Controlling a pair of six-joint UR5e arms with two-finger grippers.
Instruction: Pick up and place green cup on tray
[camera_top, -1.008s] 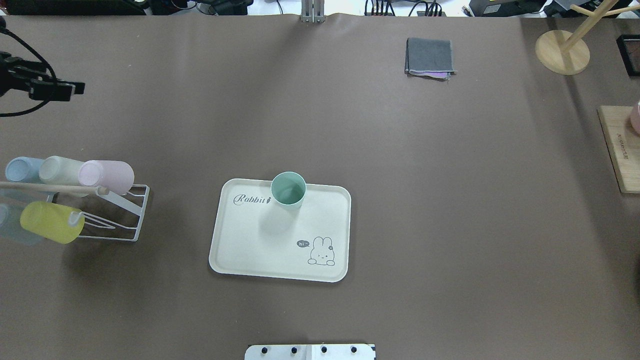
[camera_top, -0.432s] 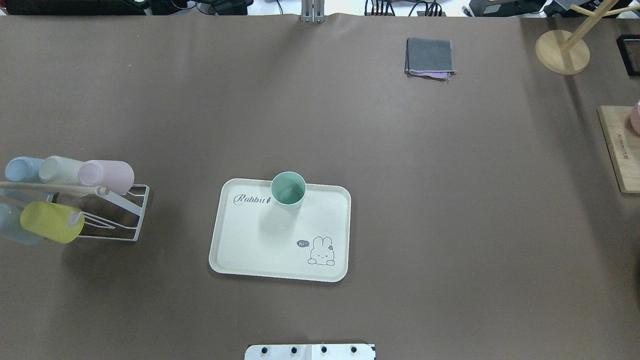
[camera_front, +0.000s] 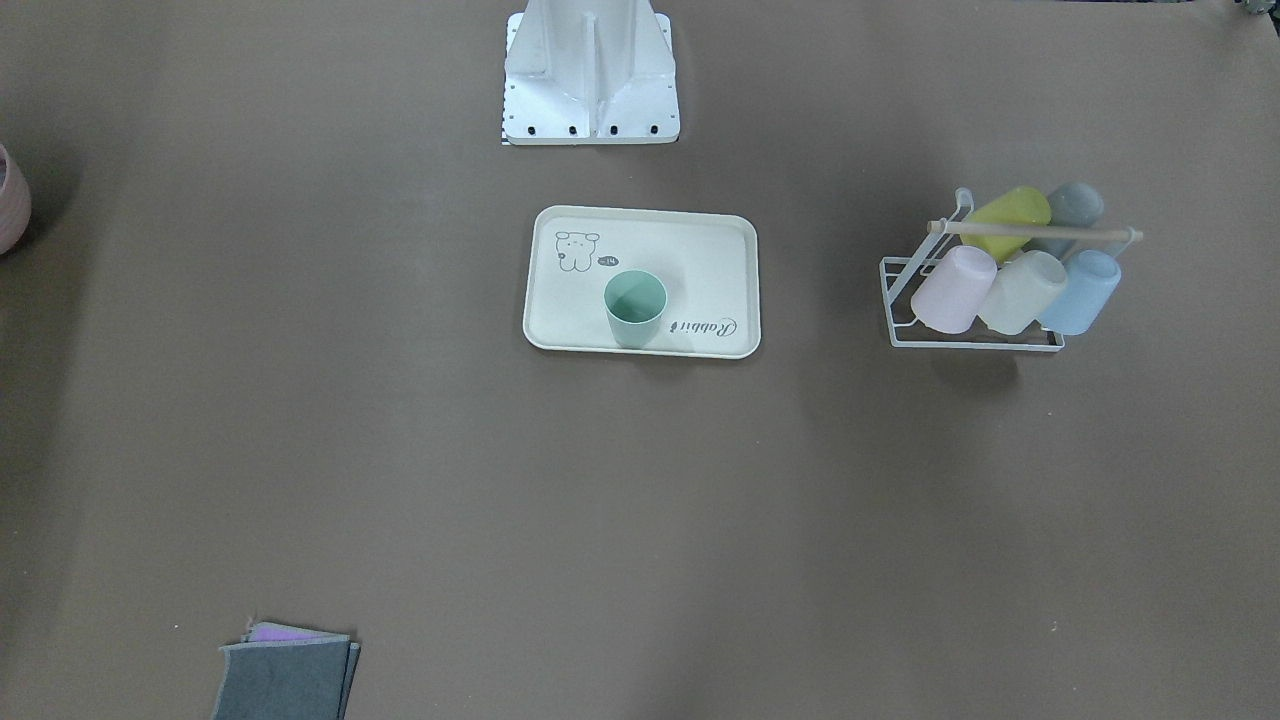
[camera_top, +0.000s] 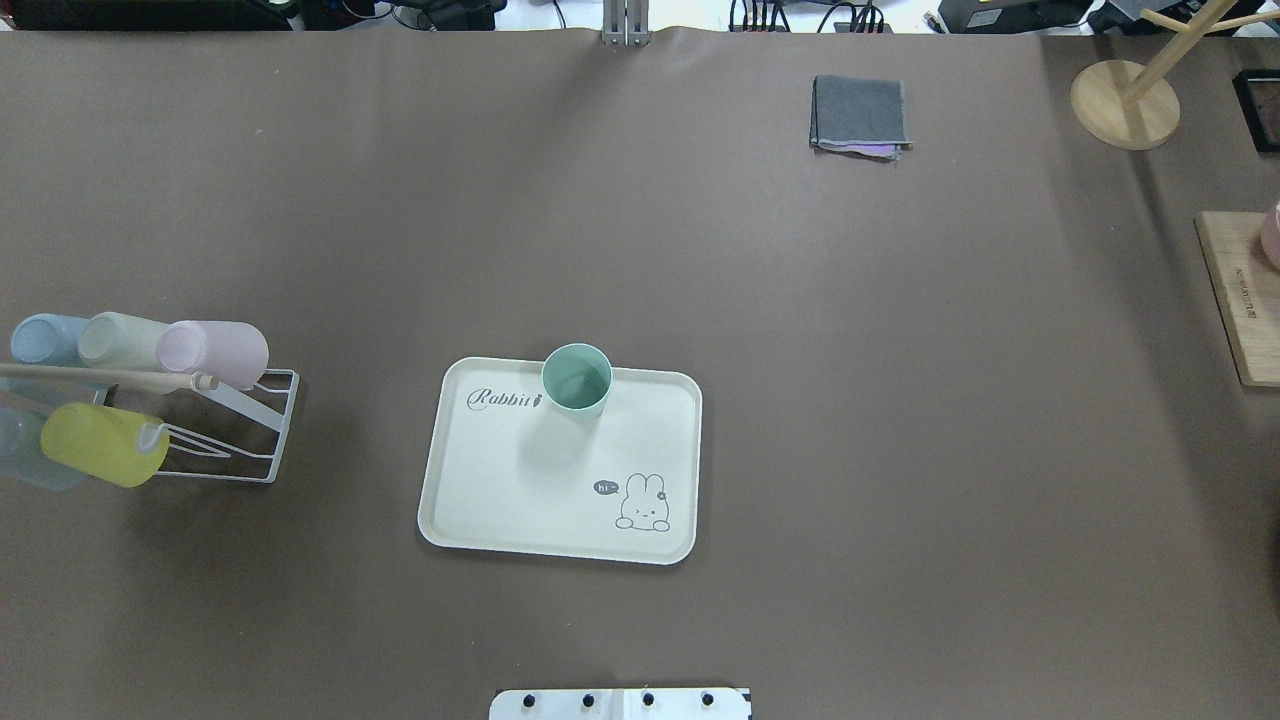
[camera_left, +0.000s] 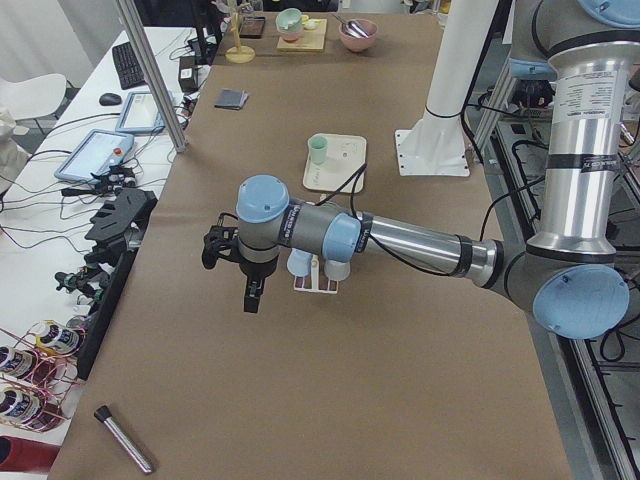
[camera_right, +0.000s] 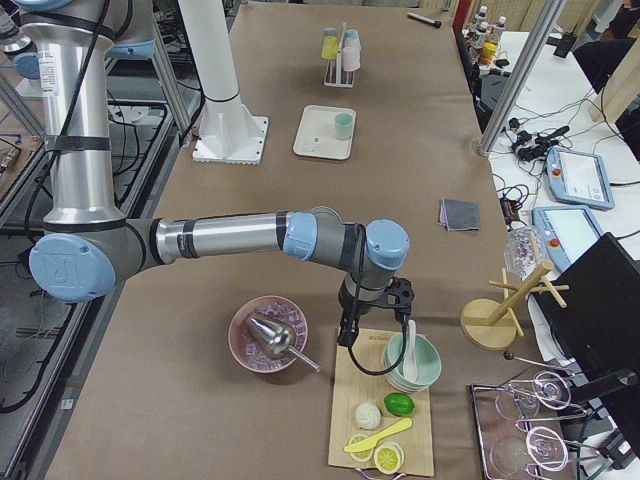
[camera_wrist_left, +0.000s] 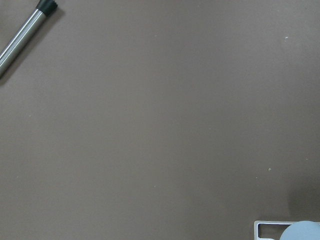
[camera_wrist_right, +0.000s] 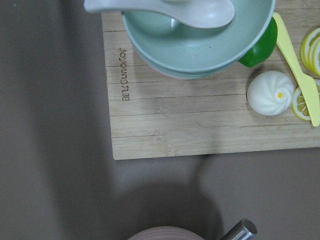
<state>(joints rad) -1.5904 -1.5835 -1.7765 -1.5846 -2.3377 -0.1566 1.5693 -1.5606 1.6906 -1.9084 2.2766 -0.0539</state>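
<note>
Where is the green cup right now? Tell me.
In the overhead view the green cup stands upright on the tray, near its far edge just right of the "Rabbit" script, with the cup rack off to the view's left.

Silver arms (camera_left: 420, 245) with pale-blue joint caps (camera_left: 262, 197), black cables (camera_left: 410, 266), black tool (camera_left: 250, 303), white pedestal (camera_front: 590, 75)

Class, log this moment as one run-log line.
cup: upright on tray | left claw: near rack, state unclear | right claw: at board edge, state unclear | task: placed

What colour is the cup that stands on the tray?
Pastel mint green. The green cup on the tray shows best in the overhead exterior view.
</note>
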